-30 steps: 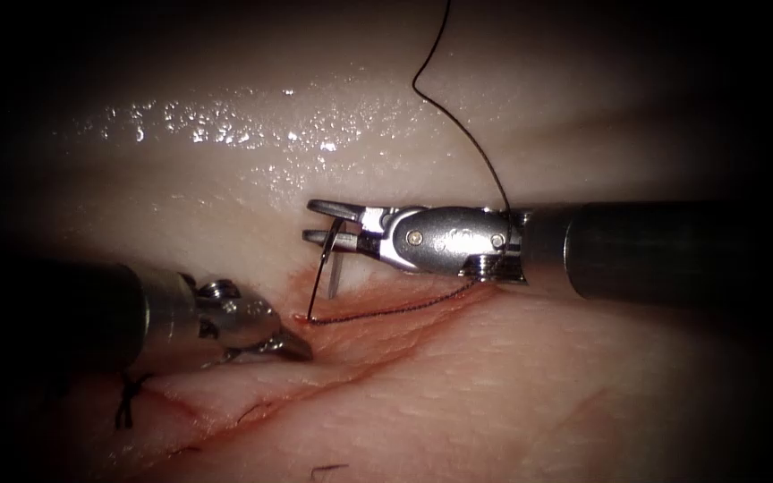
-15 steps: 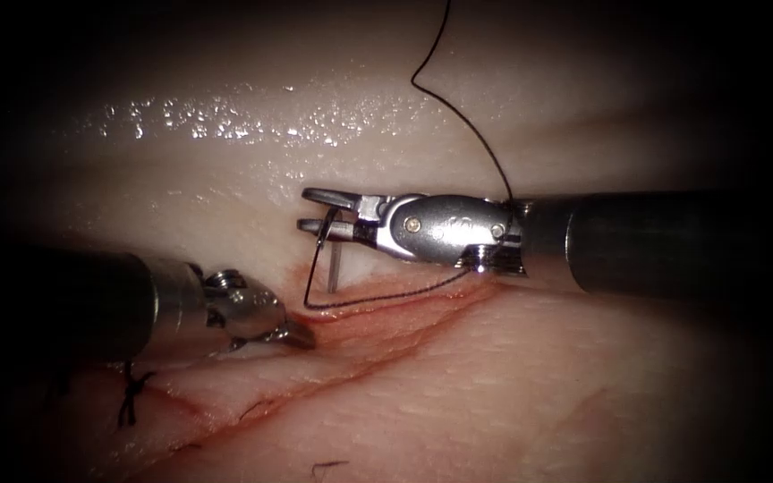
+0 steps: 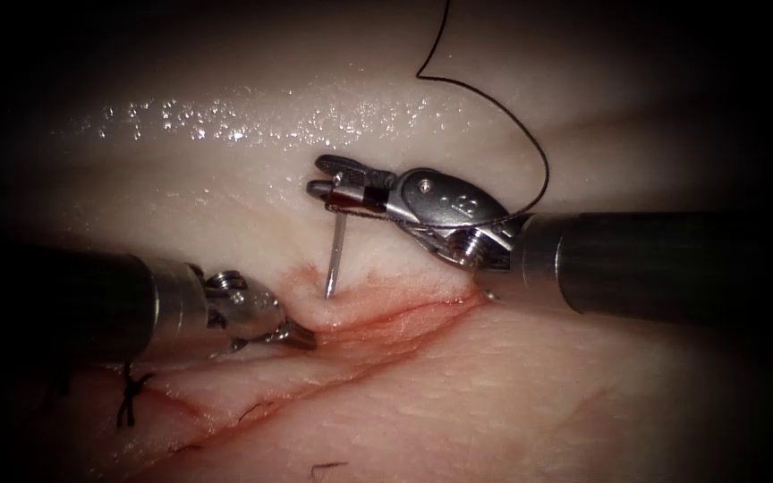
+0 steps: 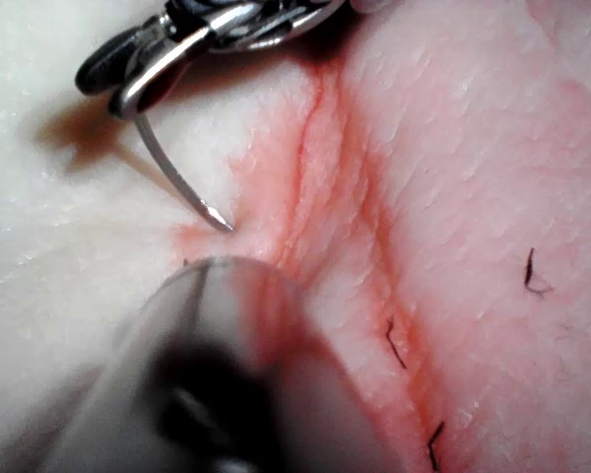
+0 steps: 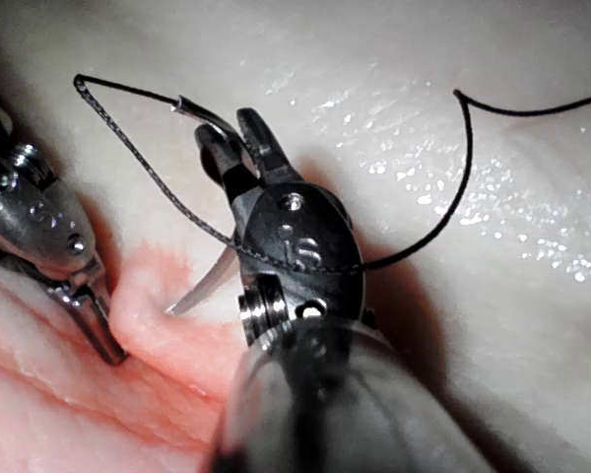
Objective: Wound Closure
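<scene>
Steel needle (image 3: 337,259), clamped near its tail in the right pincer (image 3: 331,188), rests point-down beside the cut (image 3: 386,315); the left pincer (image 3: 301,338) (closed, pinching tissue (image 3: 225,206)) might tear that lip.

Stamped into the metal wrist body of the right tool (image 5: 231,133), just behind the jaws clamped on the needle (image 5: 202,286) and directly below the small pivot screw: two tiny engraved characters (image 5: 297,248). Legible in the right wrist view as "15" or possibly "IS", with glare on the steel leaving the choice unsettled. Crossed just beneath by a strand of thread (image 5: 276,261) lying over the same metal face. Visible again in the endoscope view on that wrist body, between the pivot screw and the shaft, as a short engraved mark (image 3: 460,202) too small to read.
</scene>
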Action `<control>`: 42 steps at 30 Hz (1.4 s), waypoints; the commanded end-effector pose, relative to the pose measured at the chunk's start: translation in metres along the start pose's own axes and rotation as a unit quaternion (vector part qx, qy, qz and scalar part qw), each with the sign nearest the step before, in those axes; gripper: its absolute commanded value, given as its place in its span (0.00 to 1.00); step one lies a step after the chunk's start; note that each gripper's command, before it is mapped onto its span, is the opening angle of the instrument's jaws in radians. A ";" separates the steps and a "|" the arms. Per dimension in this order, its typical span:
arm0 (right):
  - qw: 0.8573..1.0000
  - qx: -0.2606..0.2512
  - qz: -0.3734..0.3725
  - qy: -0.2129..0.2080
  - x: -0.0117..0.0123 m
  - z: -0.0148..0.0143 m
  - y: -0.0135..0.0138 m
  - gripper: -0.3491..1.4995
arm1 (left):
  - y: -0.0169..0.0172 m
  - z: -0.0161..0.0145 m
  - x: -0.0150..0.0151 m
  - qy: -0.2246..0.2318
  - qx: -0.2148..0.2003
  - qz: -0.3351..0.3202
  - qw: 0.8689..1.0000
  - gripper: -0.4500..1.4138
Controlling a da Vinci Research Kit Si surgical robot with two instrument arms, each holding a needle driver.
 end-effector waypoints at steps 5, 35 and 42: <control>0.999 0.025 0.033 -0.004 -0.0012 0.0014 0.0000 0.00 | -0.0002 -0.0007 -0.0010 -0.017 0.006 0.005 1.000 0.20; 0.851 0.017 0.522 0.049 0.0000 0.0022 -0.0002 0.00 | 0.0023 -0.0057 0.0015 0.007 0.046 0.025 0.999 0.13; 0.833 0.006 0.547 0.089 0.0012 0.0017 0.0011 0.00 | 0.0040 -0.0054 0.0028 0.006 0.035 0.032 0.999 0.13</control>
